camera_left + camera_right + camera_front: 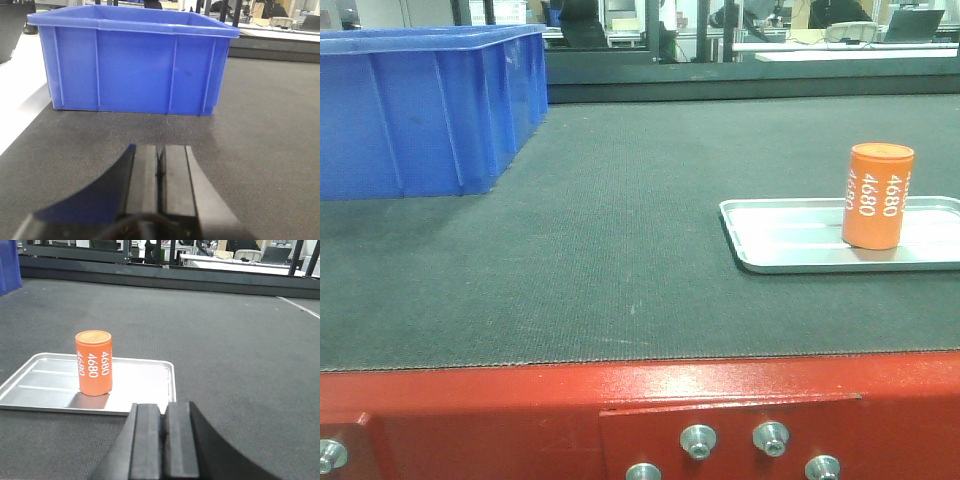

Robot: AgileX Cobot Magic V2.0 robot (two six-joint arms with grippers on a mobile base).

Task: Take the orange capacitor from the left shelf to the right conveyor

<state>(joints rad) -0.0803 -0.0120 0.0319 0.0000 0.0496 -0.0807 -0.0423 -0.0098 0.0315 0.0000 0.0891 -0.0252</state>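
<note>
**Both grippers shut and empty, capacitor upright in the tray**

Left gripper [159, 172] first: jaws pressed flat together, nothing between them, hanging low over the dark belt of the right conveyor [620, 250] and facing the blue bin [135, 65]. Right gripper [162, 432], same story: pads closed tight, holding nothing, just short of the silver tray [145, 390]. And there's the orange capacitor [93, 362], standing upright inside that tray, white "4680" down its side, clear of both grippers. From the front, the tray sits on the belt's right, bin far left, red bolted edge [520, 410] below.
</note>
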